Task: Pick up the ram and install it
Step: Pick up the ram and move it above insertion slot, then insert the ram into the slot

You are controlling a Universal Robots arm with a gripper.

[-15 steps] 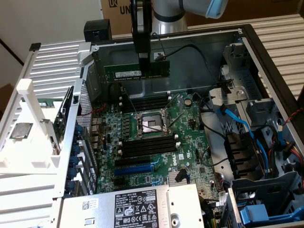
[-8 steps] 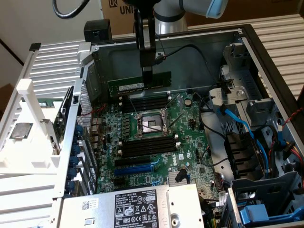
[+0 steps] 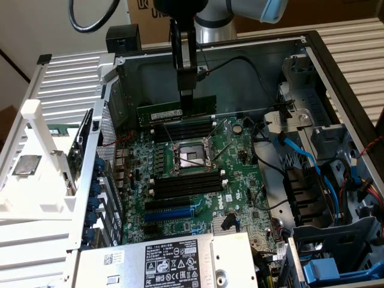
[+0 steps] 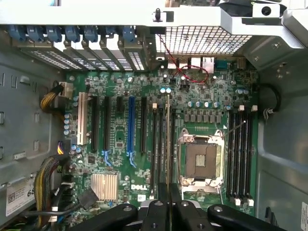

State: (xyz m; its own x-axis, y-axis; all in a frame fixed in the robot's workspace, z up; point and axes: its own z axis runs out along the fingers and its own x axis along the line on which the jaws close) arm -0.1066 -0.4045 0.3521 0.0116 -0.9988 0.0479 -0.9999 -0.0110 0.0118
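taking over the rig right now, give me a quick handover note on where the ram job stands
Gripper: shut on the ram, gripping its top edge near the middle.
Ram: held on edge above the motherboard, running parallel to the black slots.
Done: the ram is picked up.
Left: the install. The ram does not look seated in any slot, and I cannot tell which slot it is lined up over.
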